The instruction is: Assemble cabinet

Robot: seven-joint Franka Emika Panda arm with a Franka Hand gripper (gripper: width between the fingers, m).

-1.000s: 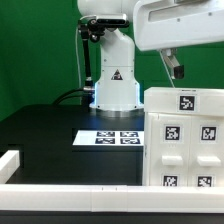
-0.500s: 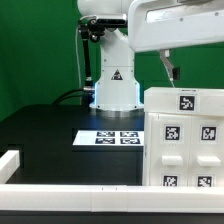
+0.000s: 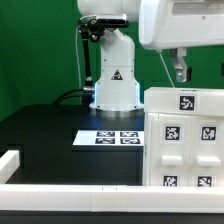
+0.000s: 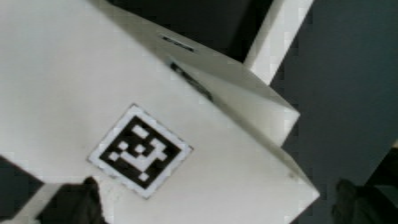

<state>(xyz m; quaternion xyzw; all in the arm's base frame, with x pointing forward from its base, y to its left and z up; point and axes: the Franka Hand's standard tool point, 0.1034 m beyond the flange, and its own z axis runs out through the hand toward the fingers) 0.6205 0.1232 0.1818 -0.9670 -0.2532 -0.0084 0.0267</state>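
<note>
The cabinet [image 3: 185, 135] is a large white boxy case with black-and-white square tags, standing upright at the exterior view's right. My gripper [image 3: 179, 72] hangs just above its top edge, a little apart from it. In the wrist view the cabinet [image 4: 160, 110] fills the picture, with one tag [image 4: 139, 150] close below. My dark fingertips [image 4: 63, 200] show blurred on either side of the white face, spread wide with nothing between them. The gripper is open.
The marker board [image 3: 110, 138] with its tags lies flat on the black table, just left of the cabinet. A white rail [image 3: 60, 170] runs along the table's front and left edge. The arm's white base [image 3: 115, 85] stands behind.
The gripper has turned, staying at about the same height over the cabinet's top. The cabinet has not moved.
</note>
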